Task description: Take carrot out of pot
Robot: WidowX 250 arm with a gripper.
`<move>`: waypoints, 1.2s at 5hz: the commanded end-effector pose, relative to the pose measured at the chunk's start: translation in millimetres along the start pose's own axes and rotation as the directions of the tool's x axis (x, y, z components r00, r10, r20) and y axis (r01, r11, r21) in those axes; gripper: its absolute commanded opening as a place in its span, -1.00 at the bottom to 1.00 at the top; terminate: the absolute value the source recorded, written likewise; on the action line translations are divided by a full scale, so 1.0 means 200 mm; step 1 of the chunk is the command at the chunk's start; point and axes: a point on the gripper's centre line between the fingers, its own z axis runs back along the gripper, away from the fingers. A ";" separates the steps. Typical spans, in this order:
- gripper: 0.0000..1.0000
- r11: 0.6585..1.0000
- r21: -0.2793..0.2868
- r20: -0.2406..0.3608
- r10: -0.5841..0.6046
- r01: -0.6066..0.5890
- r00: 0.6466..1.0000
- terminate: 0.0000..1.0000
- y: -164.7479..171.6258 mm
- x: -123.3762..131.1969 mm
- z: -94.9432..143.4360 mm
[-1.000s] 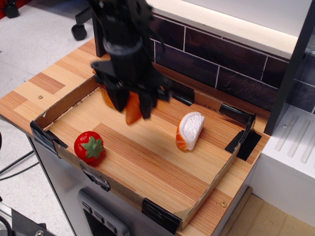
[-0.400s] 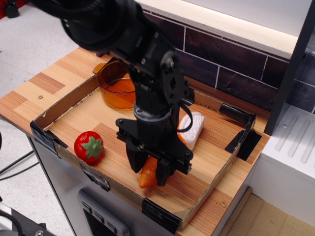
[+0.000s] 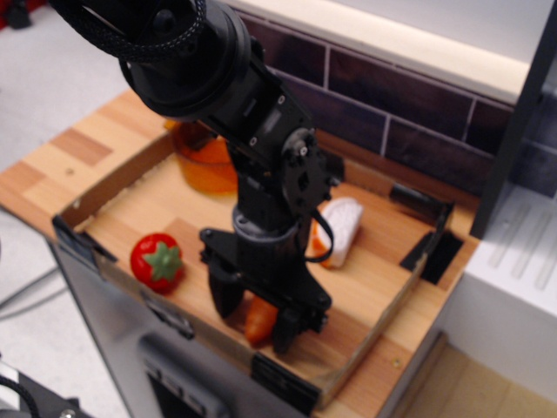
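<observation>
1. The gripper (image 3: 258, 320) sits low in the lower middle of the frame, close to the near cardboard wall of the tray (image 3: 122, 178). Its two dark fingers stand on either side of the carrot (image 3: 258, 322) and have opened to release that piece.
2. The carrot is well away from the pot (image 3: 205, 163), which sits in the upper left of the frame, partly hidden behind the arm. Judged from this, the lift-out is done and the step in hand is the set-down.
3. The carrot already rests on the wooden floor, and the fingers have parted.
4. The near wall is just beside the fingers, so any further opening should be modest to avoid pushing against the cardboard.
5. After release, a straight rise seems safest. The strawberry (image 3: 157, 260) lies to the left and the white-topped piece (image 3: 339, 229) up and to the right, both apart from the gripper.
</observation>
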 end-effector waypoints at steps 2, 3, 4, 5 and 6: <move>1.00 0.990 -0.109 0.168 0.113 -0.095 0.979 -1.00 0.11 0.05 0.51; 1.00 0.988 -0.078 0.205 0.149 -0.136 0.967 -1.00 0.16 0.09 0.65; 1.00 0.965 -0.075 0.159 0.259 -0.250 0.953 -1.00 0.22 0.16 0.70; 1.00 0.965 -0.075 0.159 0.259 -0.250 0.953 -1.00 0.22 0.16 0.70; 1.00 0.965 -0.075 0.159 0.259 -0.250 0.953 1.00 0.22 0.16 0.70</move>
